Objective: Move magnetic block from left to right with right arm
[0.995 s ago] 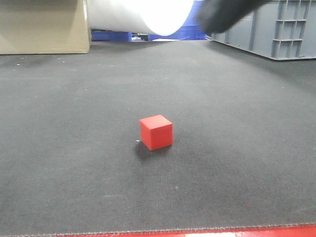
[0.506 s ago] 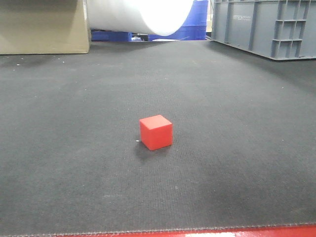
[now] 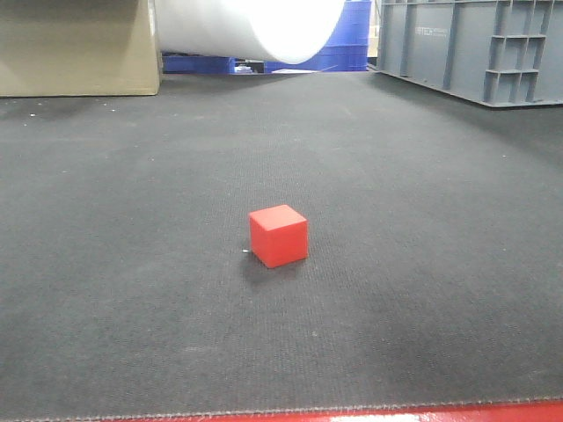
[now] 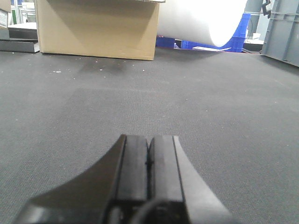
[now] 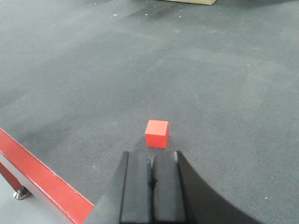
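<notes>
The magnetic block (image 3: 278,235), a small plain red cube, rests alone on the dark mat near the middle of the front view. In the right wrist view the same magnetic block (image 5: 156,134) lies just beyond my right gripper (image 5: 150,159), which is shut with its two black pads pressed together and nothing between them; it is apart from the cube. My left gripper (image 4: 148,142) is shut too, empty, well above bare mat, with no cube in its view. Neither arm shows in the front view.
A cardboard box (image 3: 77,46) stands at the back left, a large white roll (image 3: 251,26) beside it, and a grey plastic crate (image 3: 479,46) at the back right. The mat's red front edge (image 5: 42,179) runs near the right gripper.
A dark blurred arm seen at the top right two seconds ago has left the front view. The cube has not moved.
</notes>
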Controlling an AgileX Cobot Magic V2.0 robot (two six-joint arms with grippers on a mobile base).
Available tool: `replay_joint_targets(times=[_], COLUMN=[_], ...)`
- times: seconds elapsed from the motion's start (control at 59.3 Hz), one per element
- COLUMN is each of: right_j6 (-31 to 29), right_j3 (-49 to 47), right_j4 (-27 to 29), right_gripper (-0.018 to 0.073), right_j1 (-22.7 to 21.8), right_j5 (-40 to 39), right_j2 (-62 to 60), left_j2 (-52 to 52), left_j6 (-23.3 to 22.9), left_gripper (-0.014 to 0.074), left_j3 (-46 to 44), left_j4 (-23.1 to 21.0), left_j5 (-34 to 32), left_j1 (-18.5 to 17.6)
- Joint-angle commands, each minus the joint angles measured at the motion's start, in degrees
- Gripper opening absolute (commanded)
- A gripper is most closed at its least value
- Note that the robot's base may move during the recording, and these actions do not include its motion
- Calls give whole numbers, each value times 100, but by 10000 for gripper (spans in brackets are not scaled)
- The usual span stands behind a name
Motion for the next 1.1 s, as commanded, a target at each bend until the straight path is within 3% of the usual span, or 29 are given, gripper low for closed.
replay_joint_targets(times=[0.0,0.135,0.422,0.624,0.827,1.08], right_j6=[2,-4,-4,-4,-4,-4], right_j3=[-147,-31,1170,2206,3026,3006], right_j4=[-34,-207,-217,-217,-217,-211], right_gripper=[58,58,58,58,58,58], right_j1=[-38,-306,-2423,-3520,-3879,-3879], right_j5=[-572,-682,-1884,-2749,-3373,-3032], right_j2=[19,-115,-1254,-2010,-2471,-2470], left_j2=[-60,-60,-60,-60,-60,-60], left_j6=[-25,-25,-25,-25,-25,-25], left_gripper=[-116,-116,-116,-116,-116,-116], left_j3=[59,59,59,59,59,59], left_j4=[0,0,0,0,0,0], left_j5=[-517,-517,-517,-517,-517,-517], left_j1=[-32,-32,-32,-32,-32,-32])
